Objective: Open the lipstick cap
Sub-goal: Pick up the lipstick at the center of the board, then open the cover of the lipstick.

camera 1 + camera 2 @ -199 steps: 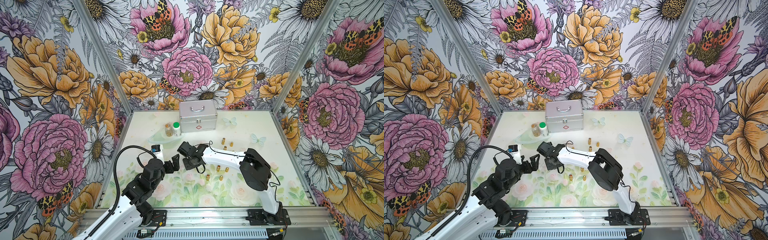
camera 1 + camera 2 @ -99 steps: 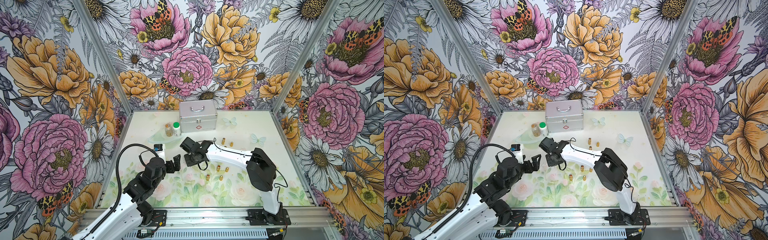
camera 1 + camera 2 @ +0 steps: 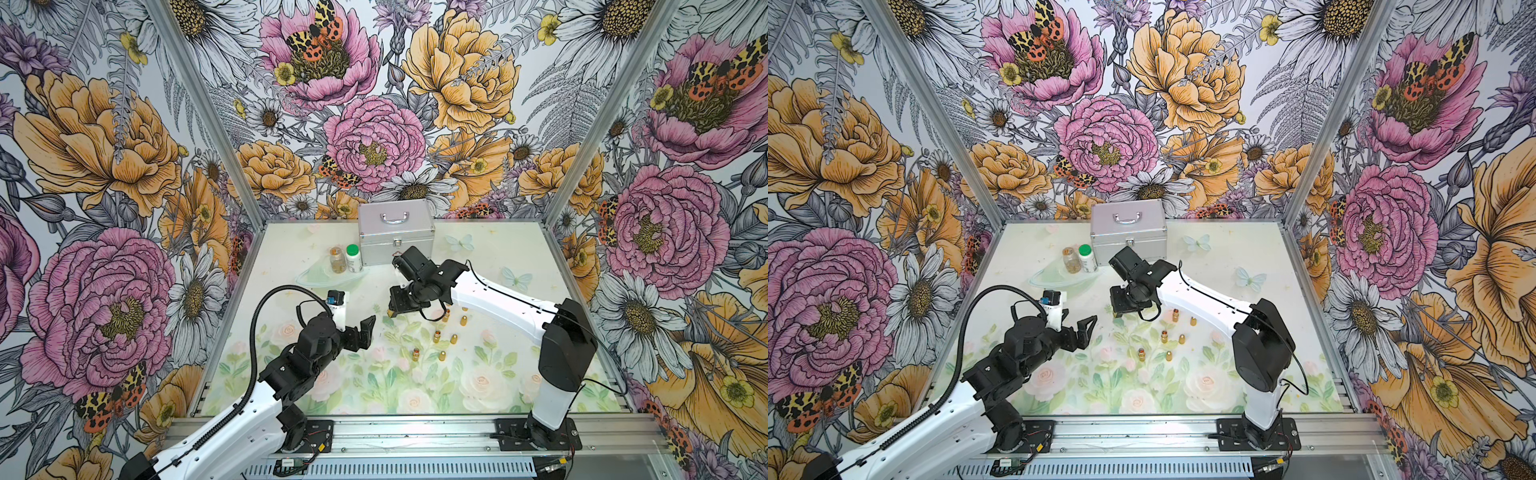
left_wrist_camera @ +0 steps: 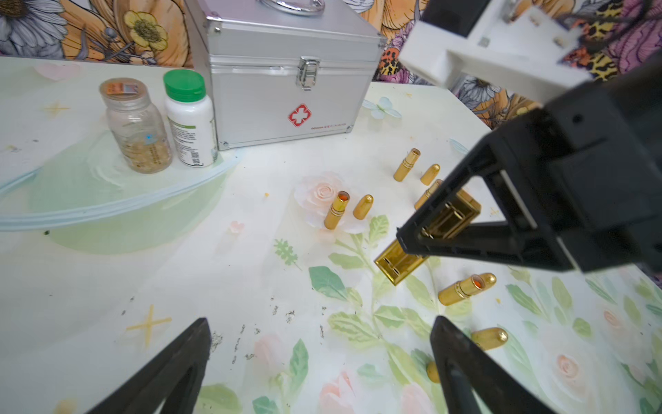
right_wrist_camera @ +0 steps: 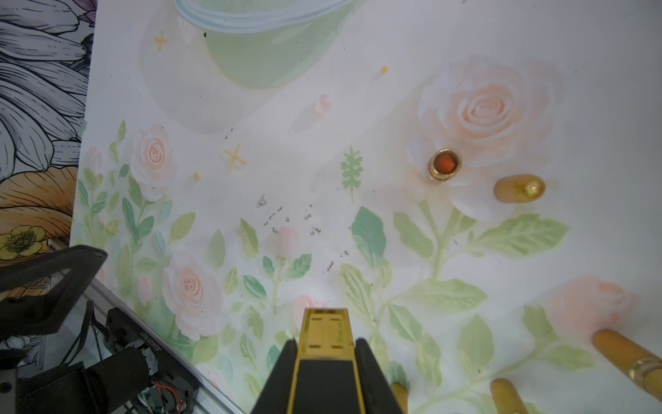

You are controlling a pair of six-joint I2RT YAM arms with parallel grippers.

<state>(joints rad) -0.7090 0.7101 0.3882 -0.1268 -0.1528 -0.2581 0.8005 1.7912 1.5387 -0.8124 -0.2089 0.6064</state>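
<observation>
Grip first: the right end effector (image 5: pixel 326 344) is clamped on the square gold lipstick (image 4: pixel 397 267), held above the middle of the counter (image 3: pixel 291 257), its free end jutting past the fingertips. Near and to the left, the left end effector (image 4: pixel 320 322) gapes wide and empty. Over the last second the right arm has carried the lipstick farther away, widening the gap. The cap looks still on, so the left side probably has to close in again.

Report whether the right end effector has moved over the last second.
Yes: the right end effector, gripping the lipstick, shifted back toward the silver case.
</observation>
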